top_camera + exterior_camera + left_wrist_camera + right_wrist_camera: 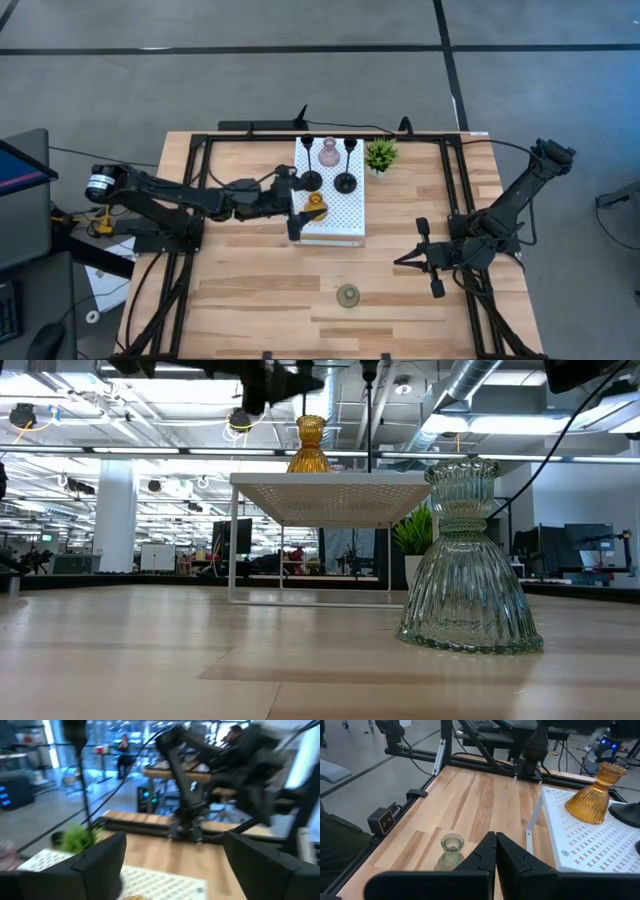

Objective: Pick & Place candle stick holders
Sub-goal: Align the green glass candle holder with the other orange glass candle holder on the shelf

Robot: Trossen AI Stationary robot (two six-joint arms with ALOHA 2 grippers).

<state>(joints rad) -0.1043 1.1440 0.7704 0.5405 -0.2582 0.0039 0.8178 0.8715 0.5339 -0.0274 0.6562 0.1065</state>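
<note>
An amber glass holder (316, 206) stands upright by its base on a white perforated raised shelf (342, 218), near the shelf's left front corner; it also shows in the low view (310, 446). My left gripper (297, 212) is open just beside and above it, touching nothing; in the left wrist view (175, 850) only a sliver of amber shows between its fingers. Two black holders (311, 180) (346, 183) and a pink glass one (329, 155) stand farther back on the shelf. A pale grey-green holder (347, 296) stands on the table near the front. My right gripper (402, 260) is shut and empty to its right.
A small green potted plant (381, 155) stands on the table by the shelf's far right corner. The shelf stands on thin white legs (234, 565). A black frame rail (455, 210) runs along the table's right side. Bare wood (240, 290) lies in front of the shelf.
</note>
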